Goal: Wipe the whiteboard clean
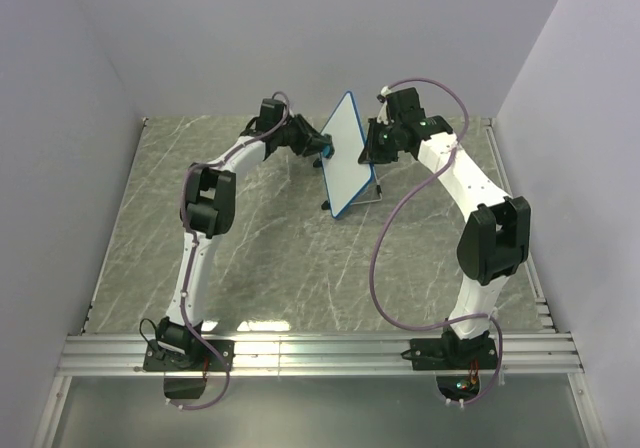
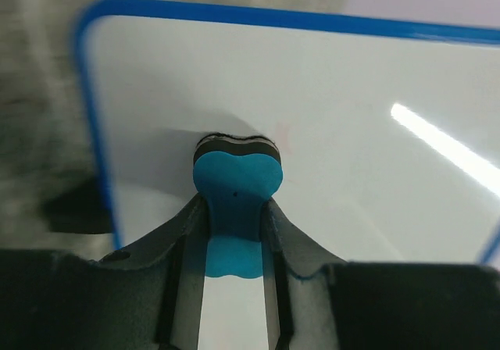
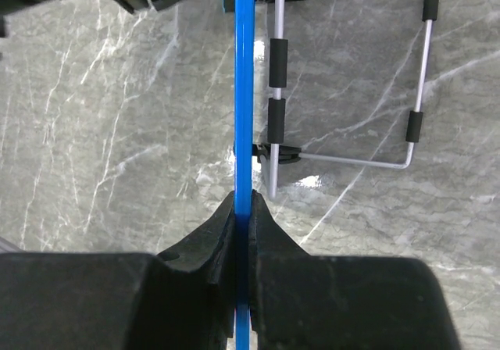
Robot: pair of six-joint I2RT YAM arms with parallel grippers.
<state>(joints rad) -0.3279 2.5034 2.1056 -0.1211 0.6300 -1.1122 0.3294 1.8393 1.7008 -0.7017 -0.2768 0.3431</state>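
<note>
The whiteboard (image 1: 346, 155), white with a blue rim, stands tilted on its wire stand (image 3: 422, 76) at the back middle of the table. My left gripper (image 1: 322, 151) is shut on a small blue eraser block (image 2: 236, 174) and presses its dark felt face against the board's white face (image 2: 351, 162). A faint reddish smudge shows just right of the eraser. My right gripper (image 1: 375, 148) is shut on the board's blue rim (image 3: 245, 92), seen edge-on in the right wrist view, with the black feet (image 3: 285, 155) beyond.
The grey marble table top (image 1: 280, 258) lies under both arms. Pale walls close in the back and both sides. A metal rail (image 1: 320, 353) runs along the near edge where the arm bases are bolted. Purple cables loop beside each arm.
</note>
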